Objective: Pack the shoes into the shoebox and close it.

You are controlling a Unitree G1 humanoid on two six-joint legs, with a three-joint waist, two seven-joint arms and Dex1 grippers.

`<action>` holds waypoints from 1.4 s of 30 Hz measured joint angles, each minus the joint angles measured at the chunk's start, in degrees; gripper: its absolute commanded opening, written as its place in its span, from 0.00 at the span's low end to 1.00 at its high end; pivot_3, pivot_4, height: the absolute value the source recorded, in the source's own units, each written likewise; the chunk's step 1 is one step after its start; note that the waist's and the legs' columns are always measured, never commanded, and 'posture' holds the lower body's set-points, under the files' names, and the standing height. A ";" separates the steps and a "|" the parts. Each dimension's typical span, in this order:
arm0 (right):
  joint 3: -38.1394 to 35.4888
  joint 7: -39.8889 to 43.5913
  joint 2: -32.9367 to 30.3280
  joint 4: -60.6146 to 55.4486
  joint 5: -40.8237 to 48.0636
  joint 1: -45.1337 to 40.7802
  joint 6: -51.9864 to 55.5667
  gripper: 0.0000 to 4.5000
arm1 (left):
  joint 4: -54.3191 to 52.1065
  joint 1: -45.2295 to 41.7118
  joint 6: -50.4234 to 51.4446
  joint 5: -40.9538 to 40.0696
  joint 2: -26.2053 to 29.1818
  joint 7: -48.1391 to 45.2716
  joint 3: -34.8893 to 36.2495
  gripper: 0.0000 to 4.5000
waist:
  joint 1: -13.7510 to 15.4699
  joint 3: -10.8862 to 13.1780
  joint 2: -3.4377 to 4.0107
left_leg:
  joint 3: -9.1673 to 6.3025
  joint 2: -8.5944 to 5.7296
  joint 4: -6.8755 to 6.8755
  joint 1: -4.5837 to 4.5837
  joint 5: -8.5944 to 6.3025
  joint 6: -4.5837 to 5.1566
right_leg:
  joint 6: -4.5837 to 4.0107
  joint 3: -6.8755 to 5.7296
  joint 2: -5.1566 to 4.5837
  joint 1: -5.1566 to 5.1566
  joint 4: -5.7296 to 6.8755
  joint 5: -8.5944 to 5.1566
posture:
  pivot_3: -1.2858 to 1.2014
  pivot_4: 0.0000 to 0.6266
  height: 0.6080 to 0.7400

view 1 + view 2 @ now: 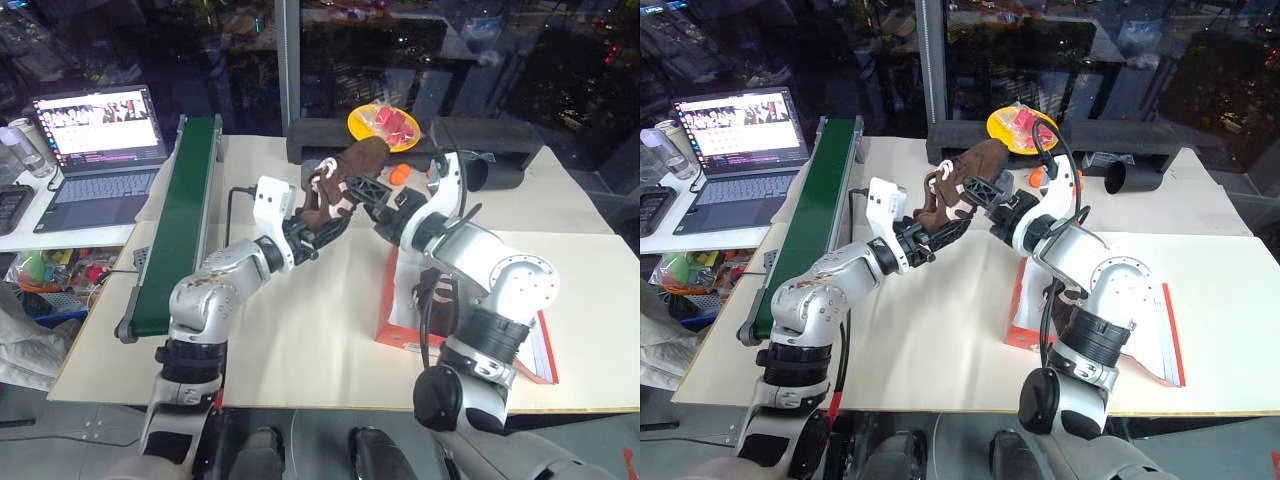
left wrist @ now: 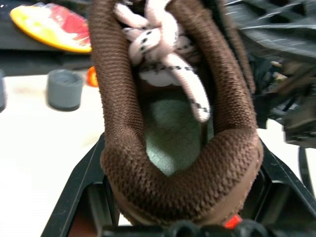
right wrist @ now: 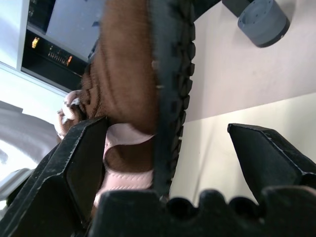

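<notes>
L hand [image 1: 322, 225] grips brown shoe [image 1: 350, 172] by heel above tabletop [image 1: 300, 330], R hand [image 1: 372, 190] spread wide round its sole, 2nd shoe [image 1: 437, 292] in shoebox [image 1: 400, 335].

One shoe [image 1: 345, 180] is held above the worktop [image 1: 300, 330] between both end effectors, the shoebox [image 1: 400, 320] lies below to the right with the other shoe [image 1: 437, 297] inside, and a laptop [image 1: 100, 150] sits far left.

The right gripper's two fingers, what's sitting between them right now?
In the right wrist view, the brown shoe stands between the open right gripper's fingers, against one finger, with a bare gap to the other.
</notes>
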 measured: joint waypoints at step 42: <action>7.68 -10.66 -4.14 -1.94 8.79 2.39 -10.83 0.07 | -0.85 0.54 -1.74 2.55 3.15 -3.62 -5.29 1.00 | 0.12 0.04 0.06 | -0.01 0.00 -0.01 -0.04 0.00 0.00 | -0.01 -0.01 -0.01 0.00 -0.05 -0.02 | 0.52 0.24 1.00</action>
